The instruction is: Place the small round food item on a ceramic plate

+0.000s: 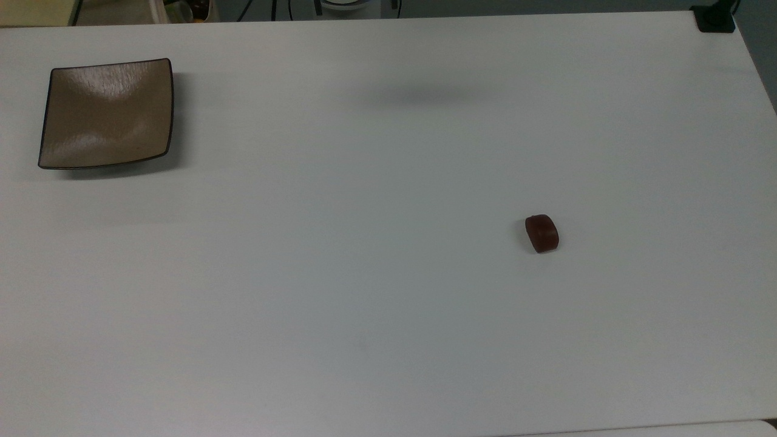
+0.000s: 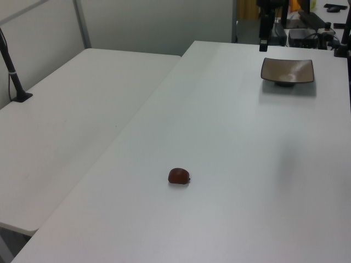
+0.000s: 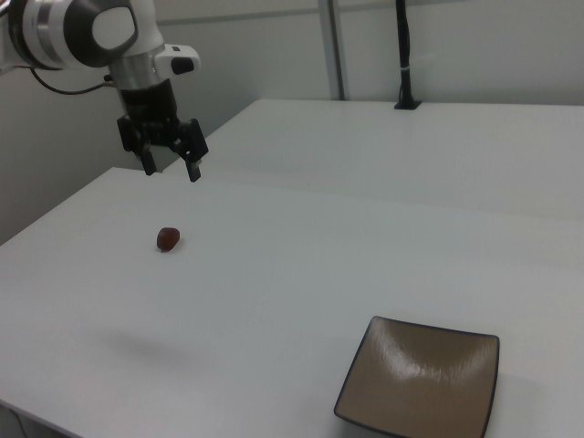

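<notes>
The small round food item (image 1: 541, 233) is a dark reddish-brown lump lying alone on the white table, right of centre in the top view. It also shows low in the left view (image 2: 179, 176) and at the right view's left (image 3: 168, 239). The ceramic plate (image 1: 108, 113), square and glossy tan with a dark rim, sits bare at the top view's far left, at the left view's upper right (image 2: 288, 72) and the right view's bottom right (image 3: 422, 380). My gripper (image 3: 171, 170) hangs open in the air above and in front of the food item in the right view, holding nothing.
A second white table (image 2: 71, 126) adjoins the work table along the left view's left side. A black post (image 3: 402, 55) stands on it at the back of the right view. Dark equipment (image 2: 285, 24) sits beyond the plate in the left view.
</notes>
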You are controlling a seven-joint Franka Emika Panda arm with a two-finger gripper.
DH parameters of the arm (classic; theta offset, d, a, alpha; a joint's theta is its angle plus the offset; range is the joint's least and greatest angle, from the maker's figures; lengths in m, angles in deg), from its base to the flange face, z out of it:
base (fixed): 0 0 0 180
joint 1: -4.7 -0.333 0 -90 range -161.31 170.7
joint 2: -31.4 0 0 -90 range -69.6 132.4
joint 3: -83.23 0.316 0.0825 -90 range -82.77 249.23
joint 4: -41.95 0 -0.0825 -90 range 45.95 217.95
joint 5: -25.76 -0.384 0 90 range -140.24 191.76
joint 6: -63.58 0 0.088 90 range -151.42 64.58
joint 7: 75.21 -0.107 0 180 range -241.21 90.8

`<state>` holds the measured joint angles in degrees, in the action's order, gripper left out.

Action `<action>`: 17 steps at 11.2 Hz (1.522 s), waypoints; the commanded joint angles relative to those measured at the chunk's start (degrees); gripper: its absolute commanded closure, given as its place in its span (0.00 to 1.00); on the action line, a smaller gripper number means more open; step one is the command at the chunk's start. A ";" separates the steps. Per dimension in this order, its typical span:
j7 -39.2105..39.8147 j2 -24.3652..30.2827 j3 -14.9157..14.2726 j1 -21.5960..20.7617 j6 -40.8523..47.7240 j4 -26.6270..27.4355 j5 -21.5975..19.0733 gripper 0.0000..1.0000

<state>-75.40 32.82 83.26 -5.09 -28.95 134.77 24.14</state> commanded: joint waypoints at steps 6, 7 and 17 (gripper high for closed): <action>0.72 -0.01 0.32 0.47 -3.01 1.23 -0.23 0.00; 0.72 -0.19 0.32 0.38 -3.01 1.23 -0.23 0.00; -2.50 -5.11 0.76 -3.82 -7.40 -1.58 -0.58 0.00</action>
<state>-75.39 29.08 84.08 -7.22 -35.55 134.57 24.14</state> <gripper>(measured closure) 0.000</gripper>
